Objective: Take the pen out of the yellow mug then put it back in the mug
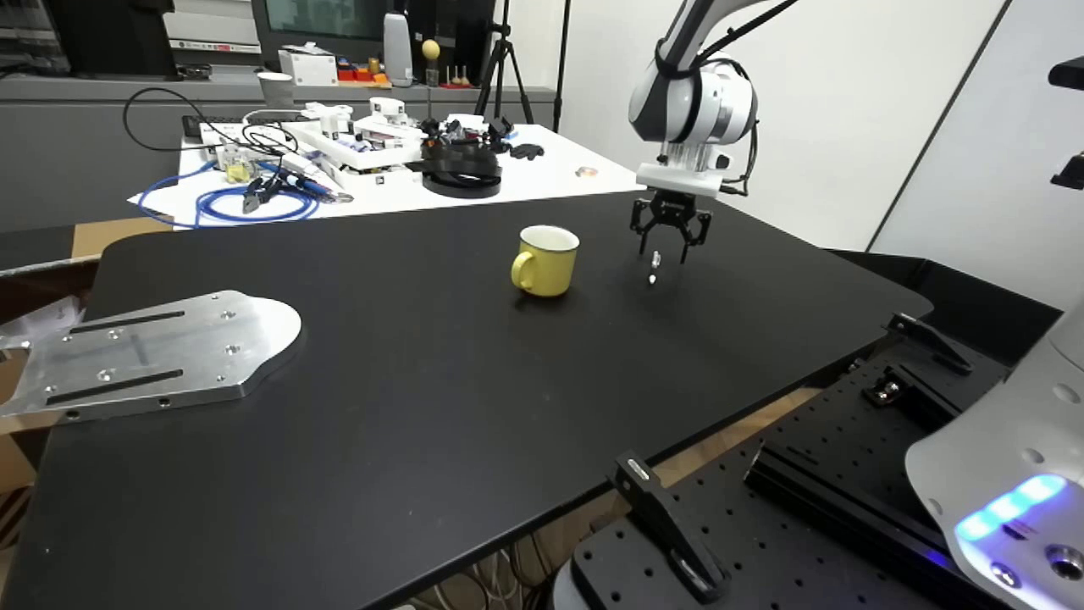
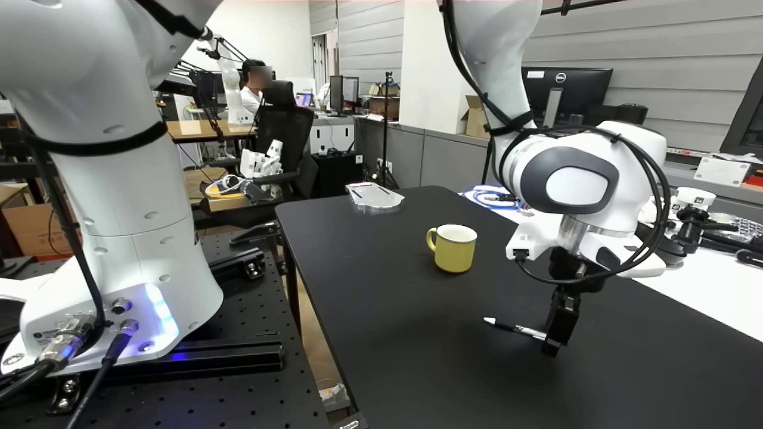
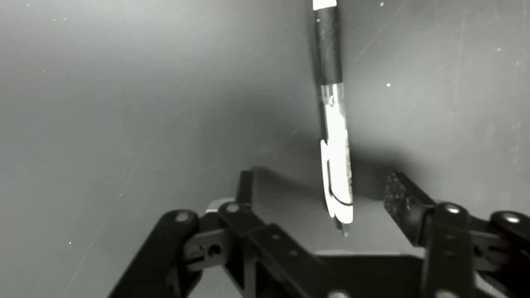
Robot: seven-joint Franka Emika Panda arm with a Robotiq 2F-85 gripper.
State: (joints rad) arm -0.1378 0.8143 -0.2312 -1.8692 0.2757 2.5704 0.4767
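The yellow mug point(image 1: 549, 264) stands upright on the black table in both exterior views point(image 2: 455, 250); its pale inside shows, but I cannot see anything in it. The pen point(image 2: 514, 328) lies on the table apart from the mug, white with a black grip section. It also shows in an exterior view point(image 1: 653, 269) and in the wrist view point(image 3: 337, 136). My gripper point(image 1: 663, 257) points down low over the table, beside the mug. In the wrist view the gripper point(image 3: 319, 182) is open, with the clip end of the pen between its fingers, touching neither.
A silver metal plate point(image 1: 169, 347) lies at the table's far end from my gripper. A white table point(image 1: 584, 157) with cables, tools and parts adjoins the black table point(image 1: 381, 440). The robot's base point(image 2: 143, 286) stands on a black perforated platform beside it.
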